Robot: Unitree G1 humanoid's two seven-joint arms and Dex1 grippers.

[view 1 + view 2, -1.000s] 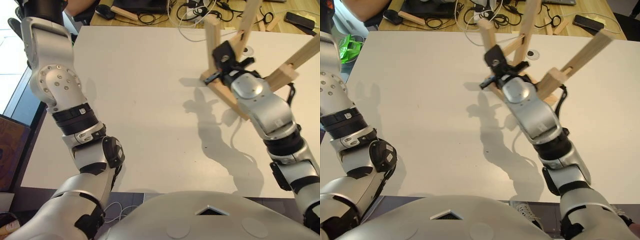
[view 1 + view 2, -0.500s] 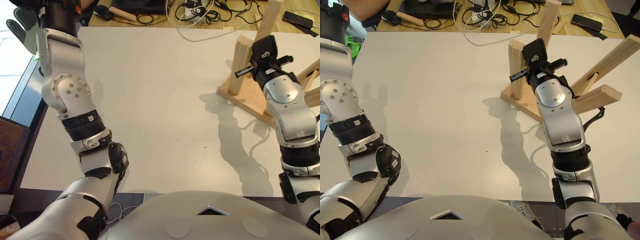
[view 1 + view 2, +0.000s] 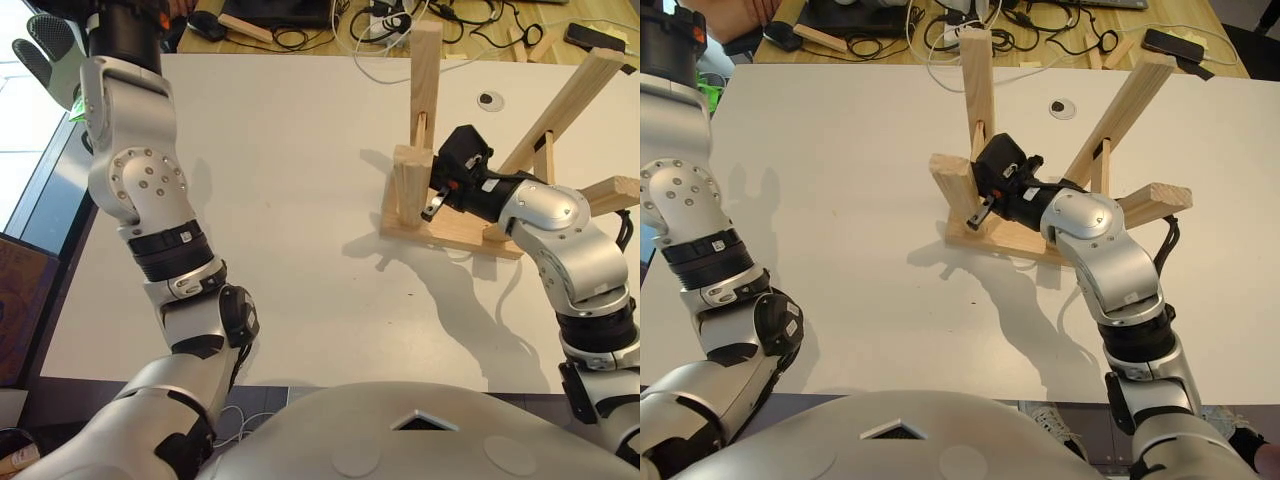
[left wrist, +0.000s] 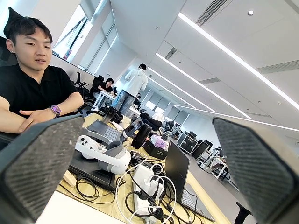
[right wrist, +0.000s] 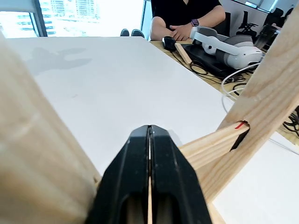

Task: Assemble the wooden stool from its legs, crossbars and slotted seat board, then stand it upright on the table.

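White table (image 3: 300,200): work surface, fills the middle of the left eye view. Beyond its far edge, along the top of the frame, is a wooden desk (image 3: 320,47) strewn with cables (image 3: 300,35). One small dark disc (image 3: 487,99) lies on the table, upper right.

Wooden stool (image 3: 455,235): right of centre, inverted.
- Seat board (image 3: 1005,238) lies flat on the table, with the legs splaying upward.
- Tall leg (image 3: 426,70) stands near upright at top centre.
- Slanted leg (image 3: 565,105) runs toward the upper right corner.
- Short-looking leg (image 3: 405,190) is at the board's left end.
- A fourth leg (image 3: 615,190) is at the right edge.

My right gripper (image 3: 436,205): among the legs, over the seat board, just right of the short-looking leg. Its fingers are pressed flat together with nothing between them. In the right wrist view the tip sits at a crossbar (image 5: 210,144) that slots into a leg (image 5: 261,102). I cannot tell whether it touches the crossbar.

My left gripper (image 4: 147,163): raised at the upper left of the eye views, well apart from the stool. Its padded fingers (image 4: 37,163) are spread wide and empty.
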